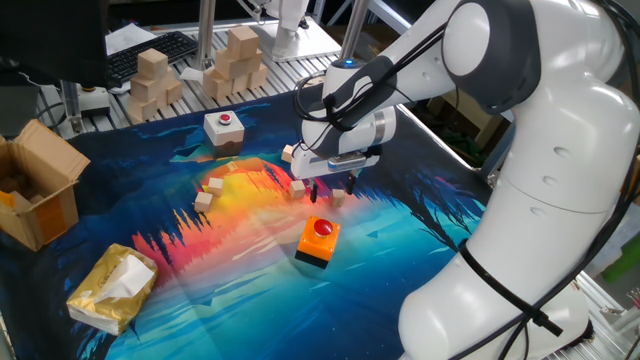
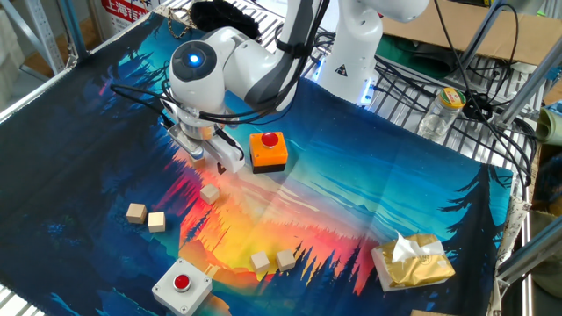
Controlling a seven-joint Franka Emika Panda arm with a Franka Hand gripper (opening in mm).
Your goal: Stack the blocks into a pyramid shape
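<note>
Light-tan blocks (image 2: pixel 147 217), orange box (image 2: pixel 268 151) with red button, seemingly sunset-forest patterned mat (image 2: pixel 351 167).

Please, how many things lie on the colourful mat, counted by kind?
Small wooden cubes in view: 6
Button boxes: 2, one orange, one white
Tissue packs: 1
Total: 9. The gripper may hide more.
</note>
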